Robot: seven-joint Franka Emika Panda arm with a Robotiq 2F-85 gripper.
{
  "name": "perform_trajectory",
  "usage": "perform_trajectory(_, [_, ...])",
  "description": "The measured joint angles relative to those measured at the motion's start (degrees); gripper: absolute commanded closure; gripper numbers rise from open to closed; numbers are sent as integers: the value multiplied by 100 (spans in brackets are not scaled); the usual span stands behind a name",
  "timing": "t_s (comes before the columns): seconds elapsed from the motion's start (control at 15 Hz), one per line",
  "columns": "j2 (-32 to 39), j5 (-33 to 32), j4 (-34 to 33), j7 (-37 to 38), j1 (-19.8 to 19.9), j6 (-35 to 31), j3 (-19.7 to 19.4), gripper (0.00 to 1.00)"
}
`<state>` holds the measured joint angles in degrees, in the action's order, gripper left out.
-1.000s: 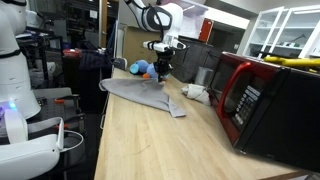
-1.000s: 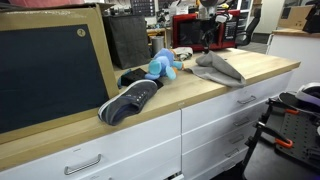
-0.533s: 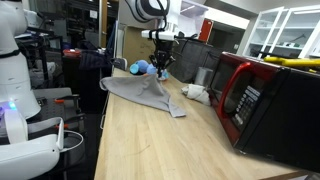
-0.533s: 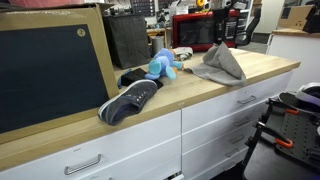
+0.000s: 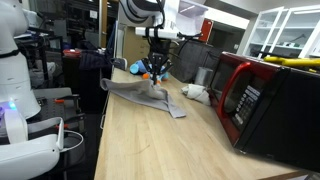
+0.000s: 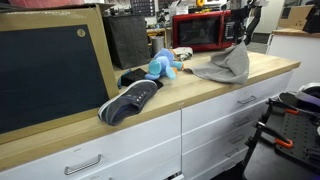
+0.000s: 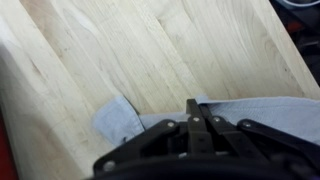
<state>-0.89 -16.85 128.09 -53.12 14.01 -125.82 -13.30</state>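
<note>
Claw: the black 2-finger claw (image 5: 157,70) is clamped tight on a raised fold of the grey fabric cloth (image 5: 140,93). In the wrist view its fingertips (image 7: 192,108) meet with the fabric pinched between them.
Cloth: in both exterior views the grey fabric cloth (image 6: 225,66) rises to a peak at the claw (image 6: 241,42), and its lower edge is spread on the pale wooden countertop (image 5: 140,140).
Cloth corner: in the wrist view 1 corner of the cloth (image 7: 125,120) lies flat on the wood (image 7: 130,50), below and to the side of the claw.
Toy: a blue plush toy (image 5: 140,67) sits on the countertop just beside the cloth. It shows more clearly in an exterior view (image 6: 160,66).
White item: a crumpled white object (image 5: 195,92) lies between the cloth and the red microwave oven (image 5: 250,95).
Shoe: a dark grey sneaker (image 6: 130,100) lies at the counter's front edge, near the toy and well apart from the cloth.
Box: a large cardboard box with a dark panel on its side stands behind the sneaker.
Drawers: white drawer fronts (image 6: 215,130) run under the countertop.
</note>
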Motion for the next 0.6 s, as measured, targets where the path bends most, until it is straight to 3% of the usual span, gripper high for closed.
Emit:
perform_trajectory(0.53, [-440, -996, 669, -760, 286, -10, -454, 100])
perform_trajectory(0.6, [-502, -1093, 756, -788, 320, -16, -505, 74])
